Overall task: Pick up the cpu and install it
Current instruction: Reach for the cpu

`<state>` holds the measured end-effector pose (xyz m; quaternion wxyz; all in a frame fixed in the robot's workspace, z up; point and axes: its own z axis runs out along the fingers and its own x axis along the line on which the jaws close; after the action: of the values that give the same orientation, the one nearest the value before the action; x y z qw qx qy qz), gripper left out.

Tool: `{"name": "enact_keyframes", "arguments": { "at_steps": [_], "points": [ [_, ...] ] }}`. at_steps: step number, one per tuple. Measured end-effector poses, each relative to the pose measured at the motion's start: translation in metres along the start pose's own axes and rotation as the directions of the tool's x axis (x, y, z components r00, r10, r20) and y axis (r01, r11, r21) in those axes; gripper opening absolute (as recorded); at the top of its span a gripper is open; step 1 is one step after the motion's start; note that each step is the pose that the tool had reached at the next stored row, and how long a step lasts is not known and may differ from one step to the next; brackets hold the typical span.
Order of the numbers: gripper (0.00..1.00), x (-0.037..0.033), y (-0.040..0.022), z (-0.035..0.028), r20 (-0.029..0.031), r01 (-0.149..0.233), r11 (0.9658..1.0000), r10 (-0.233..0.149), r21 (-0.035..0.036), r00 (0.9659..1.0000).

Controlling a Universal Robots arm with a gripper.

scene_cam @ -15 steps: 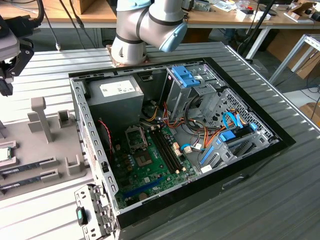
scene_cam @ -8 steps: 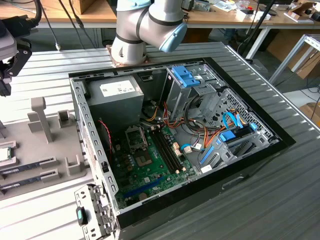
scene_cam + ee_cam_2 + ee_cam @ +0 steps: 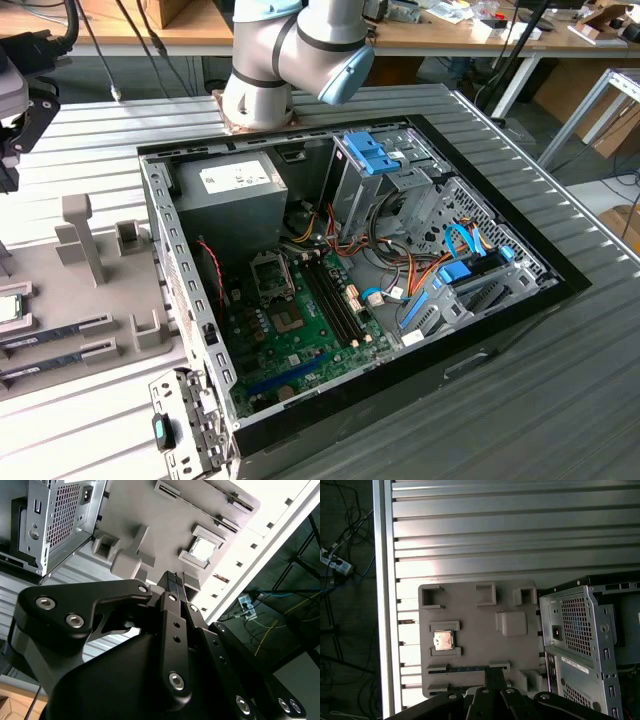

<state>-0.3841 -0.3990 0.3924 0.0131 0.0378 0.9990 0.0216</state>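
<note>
cpu (image 3: 443, 640) in grey tray (image 3: 470, 620), open computer case (image 3: 580, 630) alongside

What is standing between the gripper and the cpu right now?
Nothing visible. The cpu lies uncovered in its pocket on the grey fixture tray, and the gripper hangs above that tray with open air between them.

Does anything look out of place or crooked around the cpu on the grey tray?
Nothing stands out. The cpu lies flat and square in its holder on the grey tray, apart from the gripper.
</note>
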Motion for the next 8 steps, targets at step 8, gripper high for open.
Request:
{"name": "enact_keyframes", "arguments": {
  "at_steps": [8],
  "points": [
    [0.11,0.0019,-0.0001,0.0000,0.0000,0.000,1.0000,0.000,0.0000,1.0000]
  ]
}}
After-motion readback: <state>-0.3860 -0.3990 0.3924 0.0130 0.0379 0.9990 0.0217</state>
